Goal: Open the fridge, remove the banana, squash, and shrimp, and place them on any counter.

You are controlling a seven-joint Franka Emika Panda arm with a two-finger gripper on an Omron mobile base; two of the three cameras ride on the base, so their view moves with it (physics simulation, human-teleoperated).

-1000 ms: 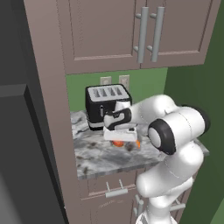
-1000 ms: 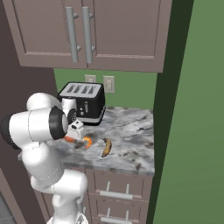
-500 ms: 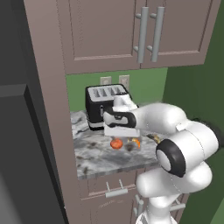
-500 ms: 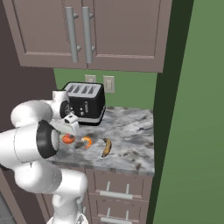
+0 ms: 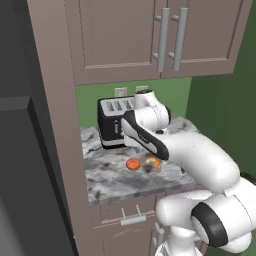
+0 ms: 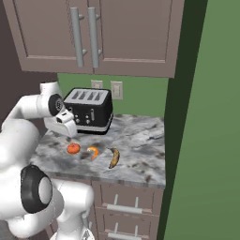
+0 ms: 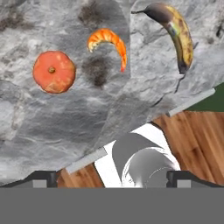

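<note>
While my gripper (image 6: 64, 123) is hanging open and empty above the counter (image 6: 140, 136), the banana (image 7: 177, 33), shrimp (image 7: 109, 43) and squash (image 7: 54, 71) are lying in a row below it, apart from each other.

Banana (image 6: 114, 157) hidden behind arm in left base view; tool (image 7: 112, 176) fingertips barely visible.

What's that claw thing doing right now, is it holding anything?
Gripper: open and holding nothing; the squash, shrimp and banana lie on the counter apart from it.
</note>
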